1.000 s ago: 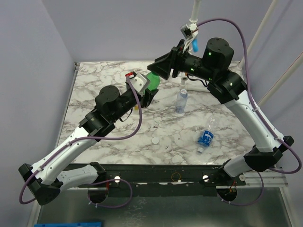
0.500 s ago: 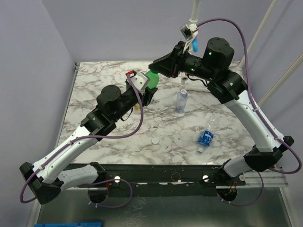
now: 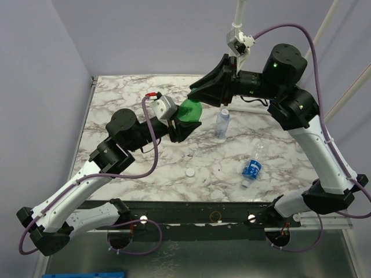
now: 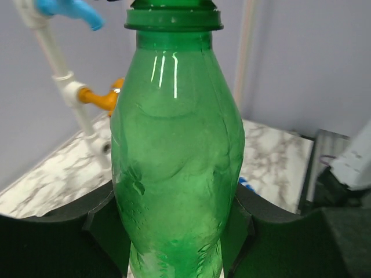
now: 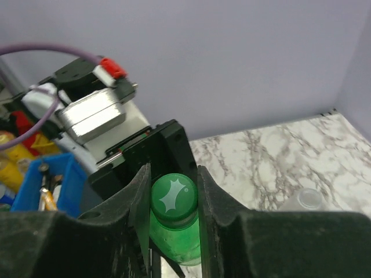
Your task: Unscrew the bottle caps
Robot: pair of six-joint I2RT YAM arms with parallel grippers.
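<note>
- The green bottle point(image 4: 177, 162) is in the left gripper point(image 4: 174, 229), whose two dark fingers press against its lower body from either side, so this pincer is clamped on the bottle
- In the top view the bottle sits over the far middle of the marble table point(image 3: 116, 98), between the two arms; it is held up in the air and does not touch the table
- The green cap point(image 5: 173, 198) is on the bottle's neck, with a pale star-like mark on its top
- The right gripper point(image 5: 172, 182) reaches in from the far right, and its fingers are closed together on the sides of the green cap, one finger on each side
- A small clear bottle point(image 3: 222, 123) with no label stands upright just right of the held bottle, apart from both grippers
- A second small bottle point(image 3: 251, 168), with a blue label, lies on its side nearer and further right, its neck pointing to the near side
- A loose white cap point(image 3: 190, 172) lies on the table near the front edge, left of the lying bottle
- In the left wrist view a white pipe carries a blue valve point(image 4: 66, 10) and an orange valve point(image 4: 104, 98) behind the bottle
</note>
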